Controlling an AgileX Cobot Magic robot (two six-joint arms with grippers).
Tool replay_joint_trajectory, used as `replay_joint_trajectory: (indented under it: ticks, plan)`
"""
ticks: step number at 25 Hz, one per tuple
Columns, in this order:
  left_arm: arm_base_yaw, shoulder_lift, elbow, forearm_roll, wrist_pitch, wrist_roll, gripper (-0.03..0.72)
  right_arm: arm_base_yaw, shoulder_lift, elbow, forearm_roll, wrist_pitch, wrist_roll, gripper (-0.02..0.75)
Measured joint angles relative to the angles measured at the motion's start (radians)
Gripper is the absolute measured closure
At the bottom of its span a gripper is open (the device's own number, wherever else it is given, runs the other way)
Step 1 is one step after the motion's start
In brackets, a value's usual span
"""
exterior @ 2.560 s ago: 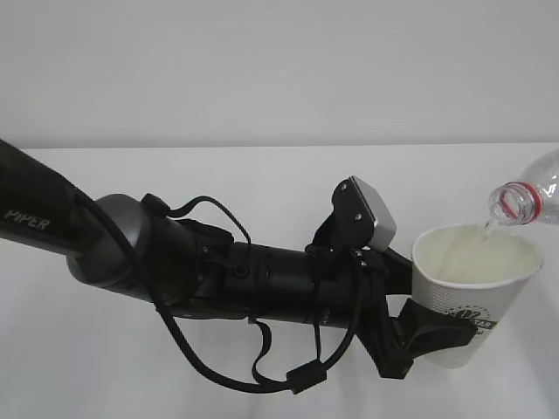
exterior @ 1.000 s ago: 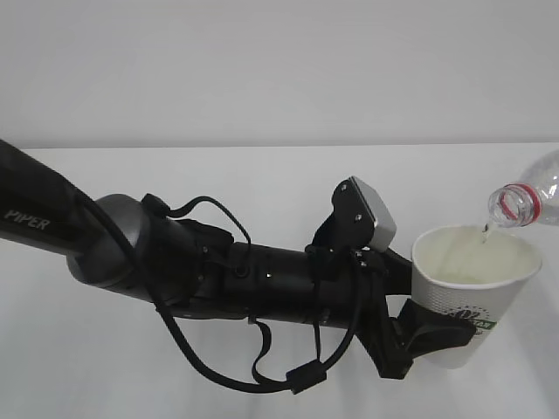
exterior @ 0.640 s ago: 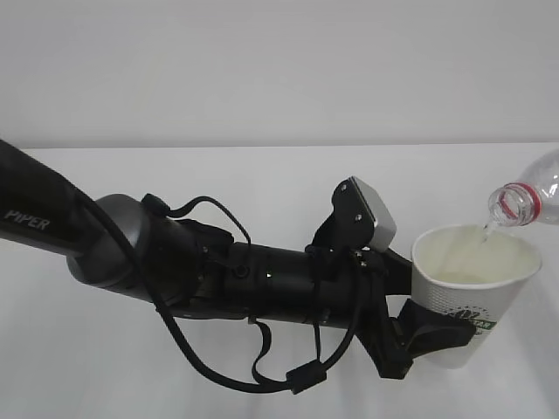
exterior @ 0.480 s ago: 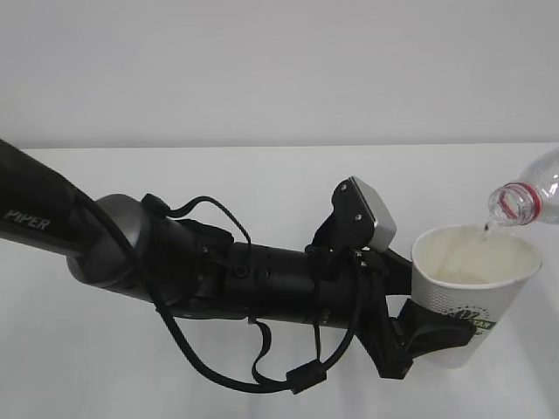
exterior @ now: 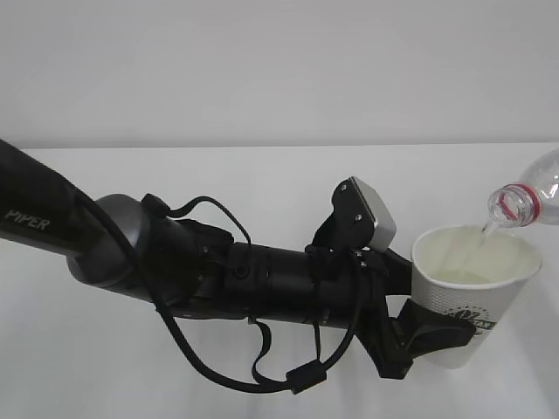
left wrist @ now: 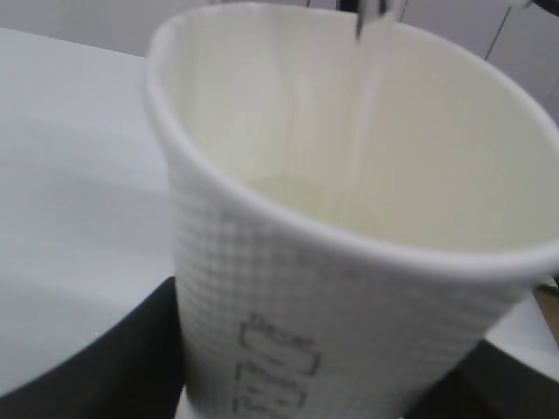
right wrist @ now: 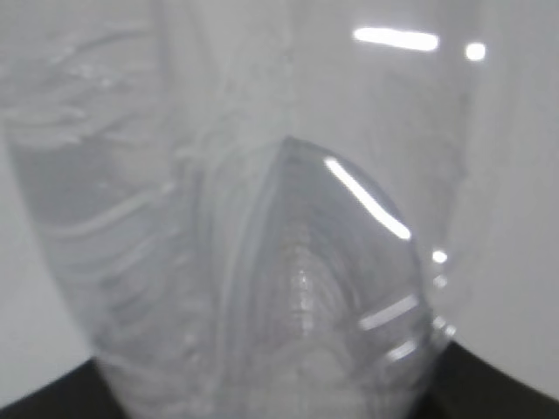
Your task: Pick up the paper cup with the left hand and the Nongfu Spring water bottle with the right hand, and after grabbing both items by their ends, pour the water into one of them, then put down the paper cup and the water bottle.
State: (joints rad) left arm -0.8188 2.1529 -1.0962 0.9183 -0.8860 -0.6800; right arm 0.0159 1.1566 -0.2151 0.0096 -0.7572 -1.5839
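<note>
My left gripper is shut on the lower part of the white paper cup, which is upright and off the table at the right. Its black fingers flank the cup in the left wrist view. The clear water bottle, with its red neck ring, is tilted mouth-down over the cup's far rim. A thin stream of water falls into the cup, and water lies in its bottom. In the right wrist view the ribbed bottle fills the picture, with my right gripper shut on it.
My left arm, black and lettered PIPER, crosses the lower half of the exterior view with looped cables and a grey camera box. The white table runs back to a plain white wall.
Water keeps running from the bottle into the cup, the stream thinning and thickening a little. Neither arm, cup nor bottle has visibly shifted.
</note>
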Motion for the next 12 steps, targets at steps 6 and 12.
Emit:
replay_joint_trajectory:
  ticks: [6, 12]
  plan:
    - [0.0, 0.0, 0.0, 0.0, 0.0, 0.0, 0.202, 0.0, 0.0, 0.0, 0.0, 0.0, 0.0, 0.36]
    - [0.0, 0.0, 0.0, 0.0, 0.0, 0.0, 0.202, 0.0, 0.0, 0.0, 0.0, 0.0, 0.0, 0.36]
